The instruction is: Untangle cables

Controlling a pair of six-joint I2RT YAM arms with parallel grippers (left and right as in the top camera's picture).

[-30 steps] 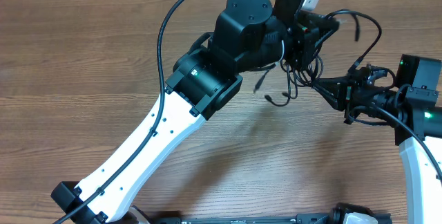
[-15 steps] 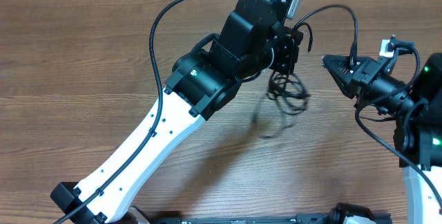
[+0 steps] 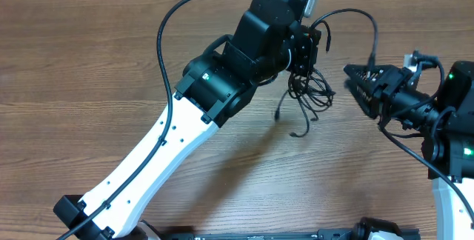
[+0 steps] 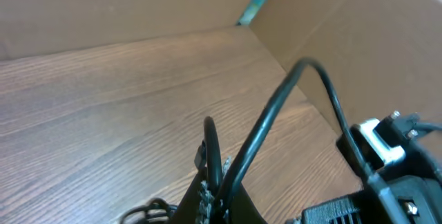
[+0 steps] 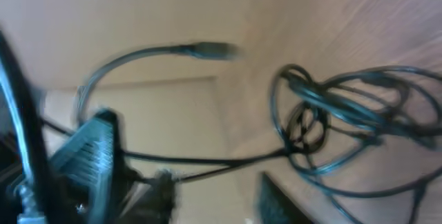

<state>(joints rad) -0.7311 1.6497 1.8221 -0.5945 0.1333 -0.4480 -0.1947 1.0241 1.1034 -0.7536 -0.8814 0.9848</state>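
The cables (image 3: 309, 95) are a tangle of thin black cords hanging from my left gripper (image 3: 305, 51) over the wooden table, with a small plug (image 3: 278, 112) dangling at the lower left. In the left wrist view the left gripper (image 4: 214, 202) is shut on a cord that rises between its fingers. My right gripper (image 3: 355, 83) points left at the bundle from a short gap away. The blurred right wrist view shows the looped cables (image 5: 345, 120) ahead of the right gripper (image 5: 217, 196), whose jaws stand apart, and one thin cord runs past the left finger (image 5: 162, 193).
A brown cardboard wall (image 4: 345, 30) borders the wooden table (image 3: 89, 70) at the back and right. A thick black arm cable (image 3: 167, 32) arcs over the left arm, and another arm cable (image 3: 370, 21) curves near the right arm.
The right gripper has risen just right of the bundle, turned, and its jaws have parted. The left gripper shifted slightly left, still holding the hanging cables.
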